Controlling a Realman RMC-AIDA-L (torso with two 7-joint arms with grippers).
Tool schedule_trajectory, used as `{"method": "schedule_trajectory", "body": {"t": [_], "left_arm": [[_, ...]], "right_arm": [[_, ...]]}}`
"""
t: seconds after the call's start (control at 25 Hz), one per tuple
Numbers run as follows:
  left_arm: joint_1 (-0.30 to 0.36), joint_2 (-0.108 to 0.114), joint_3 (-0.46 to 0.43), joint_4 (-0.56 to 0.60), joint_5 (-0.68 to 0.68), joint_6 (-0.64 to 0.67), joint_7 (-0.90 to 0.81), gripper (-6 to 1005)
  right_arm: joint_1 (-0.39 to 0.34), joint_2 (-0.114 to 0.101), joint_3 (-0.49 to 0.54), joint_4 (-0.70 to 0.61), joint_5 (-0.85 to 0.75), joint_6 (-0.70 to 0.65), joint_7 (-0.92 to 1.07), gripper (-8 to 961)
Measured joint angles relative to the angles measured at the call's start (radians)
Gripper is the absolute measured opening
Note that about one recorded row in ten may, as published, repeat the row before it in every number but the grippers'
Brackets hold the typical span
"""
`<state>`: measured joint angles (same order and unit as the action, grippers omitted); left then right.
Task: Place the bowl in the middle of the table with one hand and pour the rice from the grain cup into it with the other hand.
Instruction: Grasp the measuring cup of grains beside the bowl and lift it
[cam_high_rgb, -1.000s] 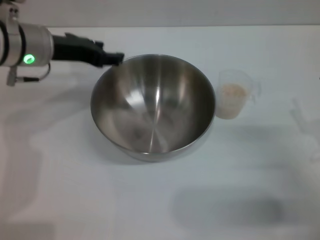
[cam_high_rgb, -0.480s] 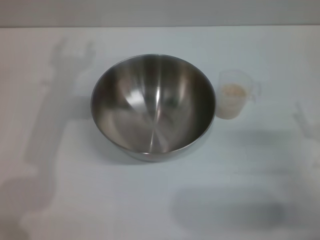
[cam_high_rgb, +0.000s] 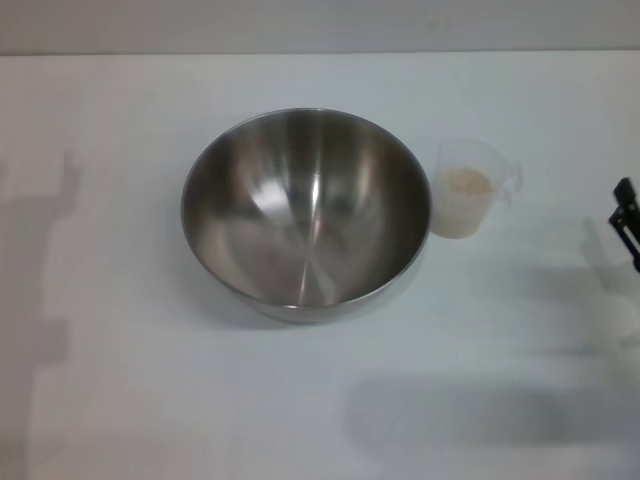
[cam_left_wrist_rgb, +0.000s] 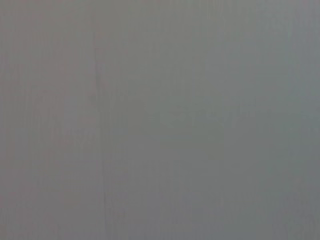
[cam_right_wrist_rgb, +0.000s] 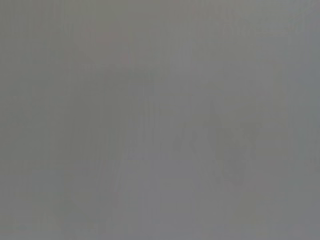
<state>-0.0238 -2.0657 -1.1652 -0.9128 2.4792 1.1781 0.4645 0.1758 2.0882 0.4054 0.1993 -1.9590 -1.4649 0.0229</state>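
Observation:
The large steel bowl (cam_high_rgb: 306, 213) stands upright and empty near the middle of the white table (cam_high_rgb: 150, 400). The clear grain cup (cam_high_rgb: 472, 188) stands just right of the bowl, with pale rice (cam_high_rgb: 466, 184) inside and its handle pointing right. My right gripper (cam_high_rgb: 627, 222) shows only as a black tip at the right edge, well right of the cup. My left gripper is out of the head view. Both wrist views show only plain grey, with no object and no fingers.
The table's far edge (cam_high_rgb: 320, 52) runs along the top of the head view. Soft arm shadows (cam_high_rgb: 40, 250) lie on the table at the left and at the lower right.
My left arm has drawn back from the bowl's far-left rim and left the view to the left. My right gripper's tip has come in at the right edge. Bowl and cup have not moved.

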Motion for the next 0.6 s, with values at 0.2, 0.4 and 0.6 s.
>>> {"method": "schedule_trajectory", "body": {"t": [0.2,0.4,0.6], "left_arm": [[-0.092,0.000,-0.008,0.289,0.013,0.157,-0.237,813],[-0.139,-0.002,-0.020,0.431,0.009,0.201,-0.332,813],[-0.148,-0.005,-0.021,0.504,0.008,0.217,-0.370,813]], "right_arm": [[0.024,-0.001,-0.022,0.000,0.000,0.085,0.000,840],[0.050,0.000,-0.049,0.002,0.000,0.141,0.000,839],[0.081,0.001,-0.071,0.005,0.000,0.197,0.000,839]]}}
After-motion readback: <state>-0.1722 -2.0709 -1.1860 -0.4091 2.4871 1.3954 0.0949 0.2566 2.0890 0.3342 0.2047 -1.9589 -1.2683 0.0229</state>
